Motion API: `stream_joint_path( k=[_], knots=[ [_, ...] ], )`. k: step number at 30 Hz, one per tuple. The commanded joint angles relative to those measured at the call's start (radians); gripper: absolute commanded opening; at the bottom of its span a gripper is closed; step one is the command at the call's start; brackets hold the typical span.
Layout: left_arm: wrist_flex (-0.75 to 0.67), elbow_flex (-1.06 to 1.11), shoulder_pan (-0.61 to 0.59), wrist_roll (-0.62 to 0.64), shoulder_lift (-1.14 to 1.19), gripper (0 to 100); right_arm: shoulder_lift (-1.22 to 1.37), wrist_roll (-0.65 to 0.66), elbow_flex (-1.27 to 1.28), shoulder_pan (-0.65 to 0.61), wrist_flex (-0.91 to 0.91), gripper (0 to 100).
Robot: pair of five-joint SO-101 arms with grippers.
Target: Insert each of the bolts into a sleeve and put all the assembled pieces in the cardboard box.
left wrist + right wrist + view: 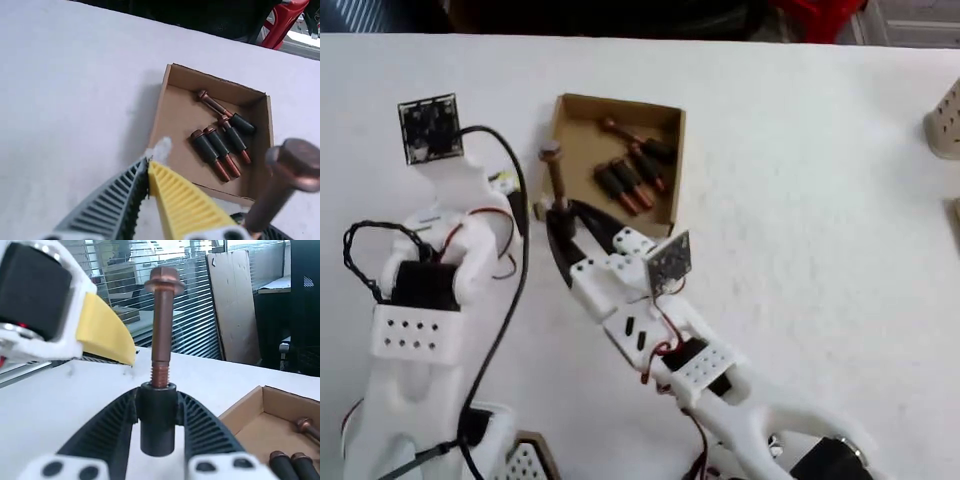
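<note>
Right wrist view: right gripper [157, 399] clamps an upright sleeve [157, 427], its bolt [162, 325] barely started, just outside the cardboard box's [620, 103] left wall; four assembled pieces [632, 172] lie inside; left gripper [148, 166] pinched shut, empty; this piece, judged unfinished, needs seating and boxing.

surface: white table [800, 150] | on it: open cardboard box [577, 160]

Right hand [157, 401] clamps sleeve [157, 432], bolt [162, 325] upright in it
</note>
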Motion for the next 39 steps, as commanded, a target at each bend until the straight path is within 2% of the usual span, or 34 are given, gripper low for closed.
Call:
stream_joint_path(
  k=[1,7,11,14,17,22,29,34,39],
  knots=[
    [-0.052,-0.052,-0.001,0.021,0.007,2,-0.051,-0.017,-0.008,0.005,-0.041,1.6],
    [-0.066,-0.049,-0.001,0.021,0.022,2,-0.058,-0.014,0.011,0.007,-0.087,1.6],
    [-0.106,-0.058,-0.008,0.017,0.124,2,-0.058,-0.014,0.014,0.005,-0.085,1.6],
    [-0.110,-0.060,0.005,-0.032,0.173,2,-0.058,-0.014,0.015,-0.007,-0.082,1.6],
    [-0.094,-0.051,0.050,-0.074,0.145,2,-0.058,-0.012,0.038,-0.042,-0.082,1.6],
    [-0.058,-0.051,0.044,-0.078,0.073,2,-0.062,-0.012,0.037,-0.038,-0.082,1.6],
    [-0.028,-0.051,-0.071,-0.078,0.038,2,-0.058,-0.012,0.035,-0.027,-0.073,1.6],
    [-0.034,0.003,-0.200,-0.034,0.033,2,-0.054,-0.014,-0.060,0.053,0.091,1.6],
    [-0.187,0.196,-0.251,-0.038,0.033,2,-0.054,-0.014,-0.091,0.105,0.131,1.6]
  ],
)
